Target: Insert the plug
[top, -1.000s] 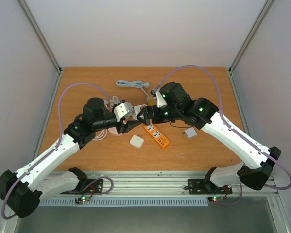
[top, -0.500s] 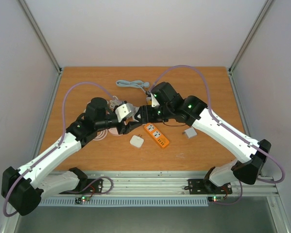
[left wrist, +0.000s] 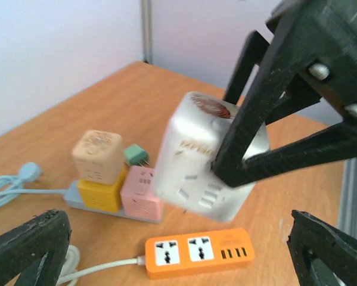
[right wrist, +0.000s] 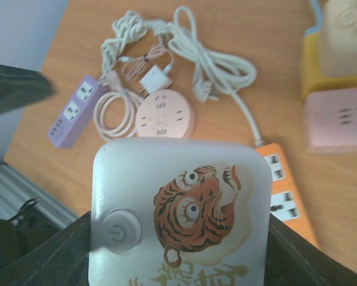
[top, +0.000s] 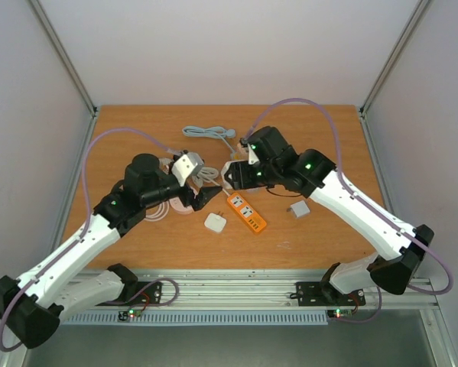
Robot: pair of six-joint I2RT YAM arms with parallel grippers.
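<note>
Left wrist view gives the clearest look. The right gripper (top: 235,177) has its two black fingers (left wrist: 252,128) pinched on the white cube plug (left wrist: 205,158), the one with a tiger printed on top, and holds it tilted in the air. The orange power strip (left wrist: 199,253) lies flat on the table (top: 305,233), below the held cube and slightly toward the arm bases from it. Its long axis runs from under the right gripper's tip toward the near edge, cord end closest to the fingers. I cannot see the plug's prongs. The left gripper (top: 202,189) is spread wide with nothing in it, just beside the strip. To my eye the right arm is the one placed to press down into a socket.
</note>
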